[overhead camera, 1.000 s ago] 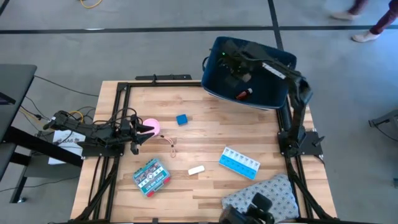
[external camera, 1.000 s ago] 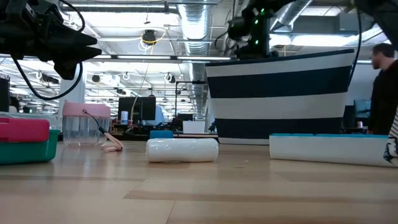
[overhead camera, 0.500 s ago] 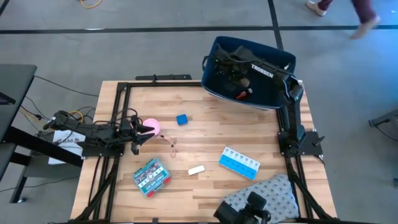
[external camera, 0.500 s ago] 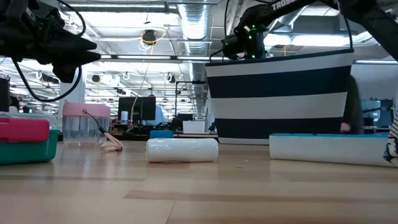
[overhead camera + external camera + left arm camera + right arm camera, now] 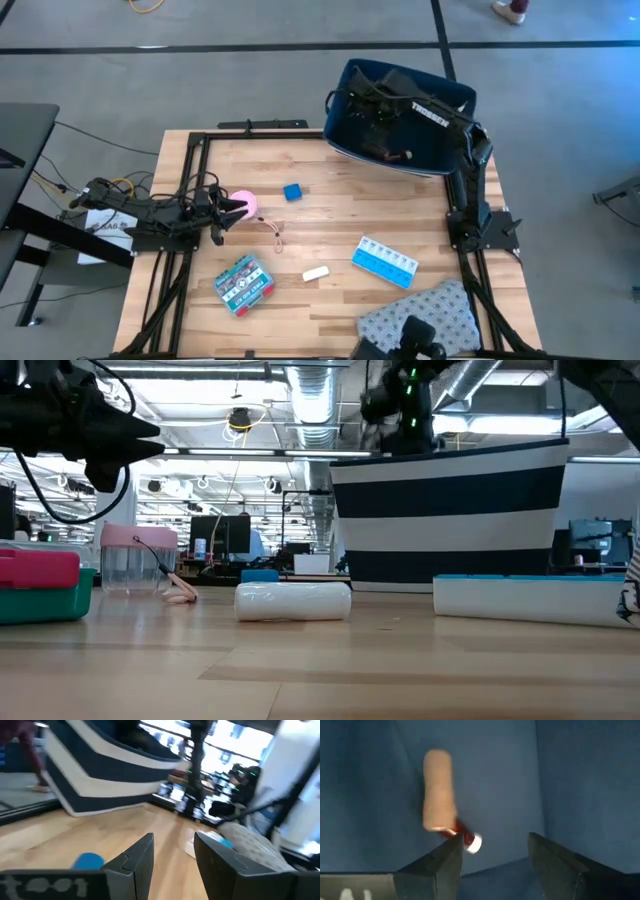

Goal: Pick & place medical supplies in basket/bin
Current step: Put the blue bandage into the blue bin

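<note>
The navy basket/bin (image 5: 445, 95) stands at the table's far right. On its floor lie a brown oblong (image 5: 439, 790) and, under that oblong's end, a red-white bottle (image 5: 465, 836). My right gripper (image 5: 492, 857) hangs open above them inside the bin (image 5: 450, 520), holding nothing. My left gripper (image 5: 226, 207) is open at the table's left, just above and beside the clear tub with a round pink lid, which stands on the wood (image 5: 138, 558). A blue cube (image 5: 292, 192) rests a little beyond the tub toward the bin.
On the wood lie a green-red flat box (image 5: 243, 284), a white bar (image 5: 316, 273), a light-blue pill organiser (image 5: 385, 262) and a thin pinkish cord (image 5: 273, 233). A grey patterned cloth (image 5: 430, 315) sits at the near right corner. Black frame rails run along the table's sides.
My right gripper dipped lower into the bin and has come back up a little. The brown oblong now lies on the bin floor against the red-white bottle, where only the bottle showed before.
</note>
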Robot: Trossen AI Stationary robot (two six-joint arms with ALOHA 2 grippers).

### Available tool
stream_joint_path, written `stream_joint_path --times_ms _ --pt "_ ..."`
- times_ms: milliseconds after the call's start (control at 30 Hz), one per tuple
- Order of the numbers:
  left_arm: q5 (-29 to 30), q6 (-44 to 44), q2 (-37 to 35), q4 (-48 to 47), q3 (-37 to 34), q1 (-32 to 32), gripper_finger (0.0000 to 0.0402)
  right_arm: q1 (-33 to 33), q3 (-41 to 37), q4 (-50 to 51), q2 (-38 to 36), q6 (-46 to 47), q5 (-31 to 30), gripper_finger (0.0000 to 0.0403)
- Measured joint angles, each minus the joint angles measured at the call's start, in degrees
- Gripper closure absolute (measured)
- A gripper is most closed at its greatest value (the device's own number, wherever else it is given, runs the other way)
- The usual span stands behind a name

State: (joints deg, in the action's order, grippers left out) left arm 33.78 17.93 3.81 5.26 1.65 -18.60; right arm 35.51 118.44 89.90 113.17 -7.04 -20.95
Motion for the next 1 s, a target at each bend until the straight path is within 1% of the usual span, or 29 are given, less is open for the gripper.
stream_joint_path --times_ms 133,267,333,400,467,500,567,633,667,800,867,933,1000 --pt "6.2 -0.5 0.0 1.7 0.0 0.0 0.0271 -1.8 5.4 -0.1 -4.3 -1.2 -0.4 0.0198" --pt "7.1 -1.7 0.0 3.8 0.0 0.0 0.0271 -4.6 9.5 -0.2 -9.8 -0.5 -0.4 0.0206" --pt "7.9 -5.5 0.0 8.3 0.0 0.0 0.0271 -6.6 11.0 -0.4 -13.3 -0.5 -0.3 0.0209" --pt "7.2 -11.4 0.0 14.0 0.6 0.0 0.0271 -9.0 11.8 -0.6 -16.7 -0.5 -0.3 0.0212" --pt "4.0 -16.2 0.1 16.4 2.7 0.0 0.0271 -11.7 11.8 -1.1 -19.8 0.2 -0.3 0.0214" --pt "2.9 -17.3 0.6 16.4 4.4 0.0 0.0271 -13.1 11.8 -1.3 -21.3 1.1 -0.3 0.0215" --pt "3.2 -17.2 1.9 16.5 7.9 0.0 0.0271 -16.2 11.8 -1.2 -24.6 3.1 -0.2 0.0217" --pt "4.1 -16.0 3.8 16.6 11.9 0.0 0.0271 -19.5 11.8 -0.5 -27.4 4.6 -0.1 0.0219" --pt "3.7 -16.0 4.9 16.6 14.0 0.0 0.0271 -21.1 11.8 -0.2 -28.6 5.3 -0.2 0.022" --pt "-3.9 -17.3 10.7 16.3 21.5 0.0 0.0271 -27.4 11.8 0.1 -33.0 8.2 -0.2 0.0223" --pt "-5.4 -17.3 14.8 16.1 24.5 0.0 0.0271 -30.0 11.5 0.1 -34.9 9.1 -0.1 0.0225" --pt "-4.6 -17.3 19.4 14.7 27.1 0.0 0.0272 -32.3 10.8 0.1 -36.5 10.1 -0.1 0.0227" --pt "-0.6 -16.6 24.6 12.4 29.7 0.0 0.0271 -34.1 10.2 0.1 -37.8 11.5 -0.2 0.0229"
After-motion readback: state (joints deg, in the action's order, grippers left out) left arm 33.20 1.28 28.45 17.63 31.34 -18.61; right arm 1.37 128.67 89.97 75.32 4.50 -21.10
